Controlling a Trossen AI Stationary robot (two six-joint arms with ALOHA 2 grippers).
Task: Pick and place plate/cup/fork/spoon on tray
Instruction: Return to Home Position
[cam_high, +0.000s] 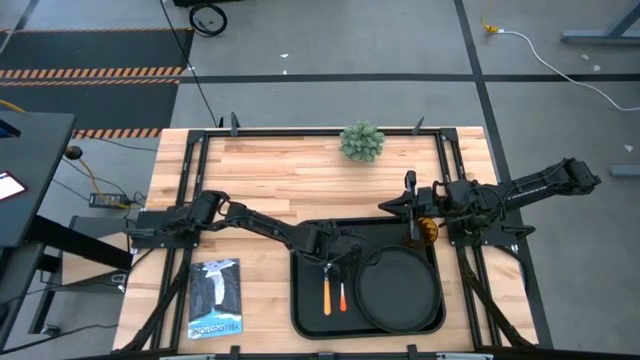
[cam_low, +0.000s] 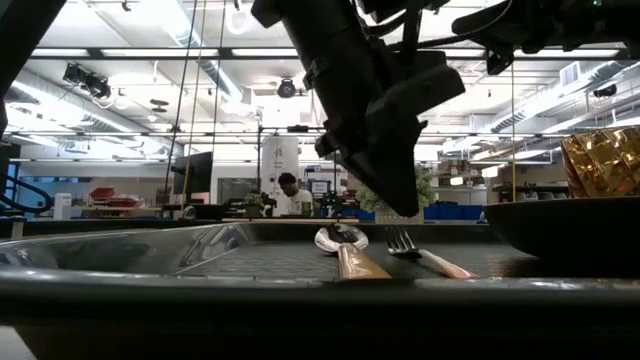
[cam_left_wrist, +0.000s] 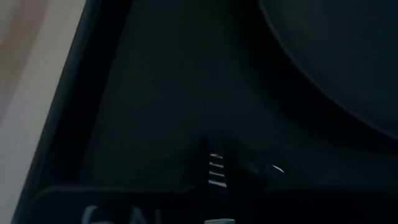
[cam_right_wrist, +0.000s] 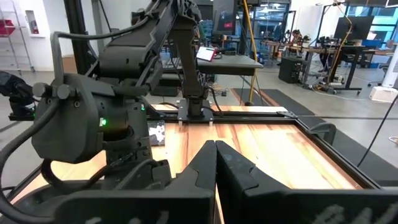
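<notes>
Bright ceiling lights, dim blurred left wrist view

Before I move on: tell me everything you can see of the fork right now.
The fork is small, with silver tines and a thin orange handle. It lies flat on the floor of the black tray, tines toward the table's far side, parallel to the longer spoon and between it and the round plate. No contact with the spoon shows. The left gripper hangs above its tines, not holding it.

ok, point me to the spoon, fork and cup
spoon (cam_high: 326, 292): high view, on its orange handle, lying on the tray.
fork (cam_high: 342, 296): high view, on its orange handle, beside the spoon.
cup (cam_high: 427, 229): high view, on its amber body.
</notes>
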